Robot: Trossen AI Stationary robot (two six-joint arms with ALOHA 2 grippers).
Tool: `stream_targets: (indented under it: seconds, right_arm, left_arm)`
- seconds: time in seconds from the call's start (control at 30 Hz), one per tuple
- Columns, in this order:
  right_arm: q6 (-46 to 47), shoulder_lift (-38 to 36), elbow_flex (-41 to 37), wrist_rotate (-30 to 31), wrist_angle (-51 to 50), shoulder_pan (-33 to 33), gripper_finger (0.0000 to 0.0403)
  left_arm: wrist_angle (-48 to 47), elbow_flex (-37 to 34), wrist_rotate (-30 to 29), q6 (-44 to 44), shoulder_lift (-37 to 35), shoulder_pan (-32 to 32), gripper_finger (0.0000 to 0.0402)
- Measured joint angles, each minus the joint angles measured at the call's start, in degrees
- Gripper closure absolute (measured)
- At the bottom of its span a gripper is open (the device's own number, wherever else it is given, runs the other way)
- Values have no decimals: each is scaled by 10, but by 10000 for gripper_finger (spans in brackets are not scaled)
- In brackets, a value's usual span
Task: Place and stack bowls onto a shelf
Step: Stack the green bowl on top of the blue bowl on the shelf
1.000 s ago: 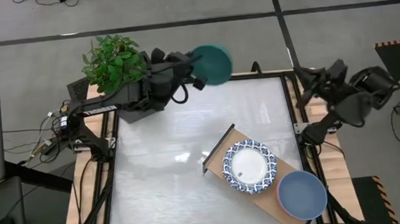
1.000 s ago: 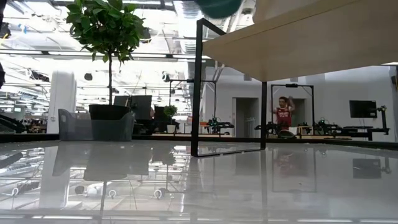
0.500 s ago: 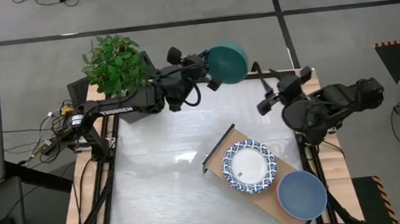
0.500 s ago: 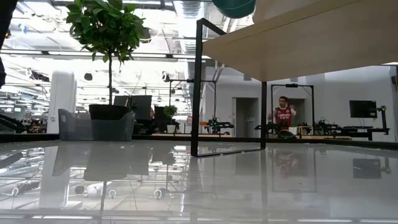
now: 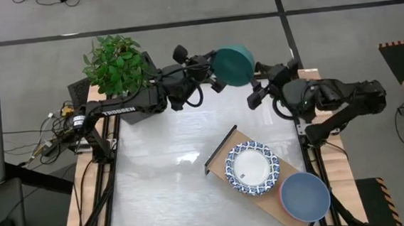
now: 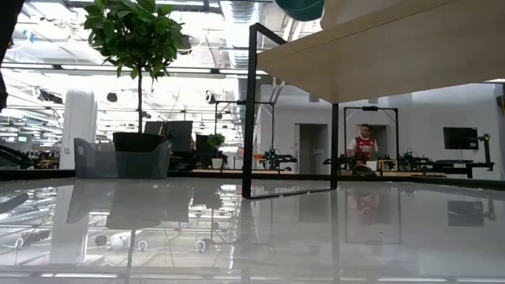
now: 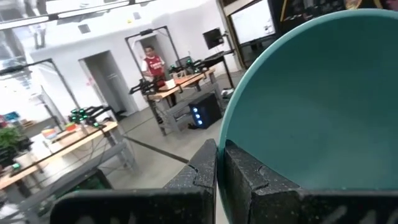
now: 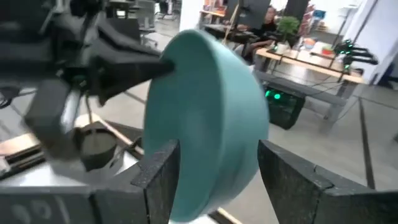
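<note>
My left gripper [image 5: 213, 73] holds a dark green bowl [image 5: 233, 64] high over the table's far edge, and the bowl's underside shows in the low view [image 6: 300, 8]. My right gripper [image 5: 256, 86] is open just right of the bowl. In its wrist view its two fingers stand on either side of the bowl [image 8: 205, 112]; I cannot tell whether they touch it. The shelf [image 5: 221, 151] stands at the table's near right. It carries a white plate with a blue patterned rim [image 5: 252, 168] and a slate blue bowl [image 5: 305, 195]. My left gripper pinches the bowl's rim [image 7: 219, 140], one finger inside the hollow [image 7: 252, 177] and one on the outer wall [image 7: 199, 174]. The fingers come level from the table's left. The bowl stands on edge, well clear of the table.
A potted plant [image 5: 115, 62] stands at the far left corner beside my left arm. The shelf's dark leg [image 6: 250, 110] and its underside [image 6: 394, 47] fill the low view's right. A person [image 6: 364, 146] stands far back in the room.
My left gripper has carried the green bowl a little toward the table's right edge. My right gripper has swung in from beyond the right edge toward the bowl and has opened; its fingers now flank the bowl.
</note>
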Motion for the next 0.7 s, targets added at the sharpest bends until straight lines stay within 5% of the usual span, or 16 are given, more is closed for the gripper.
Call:
stream_targets:
  seconds: [0.27, 0.53, 0.7]
  right_arm:
    - [5, 18, 0, 2, 9, -47, 201]
    - [16, 23, 0, 35, 3, -75, 376]
    - [24, 20, 0, 9, -3, -84, 379]
  left_arm:
    - [3, 0, 9, 7, 0, 0, 401]
    - [7, 1, 49, 6, -3, -2, 401]
    - [5, 2, 97, 1, -4, -1, 372]
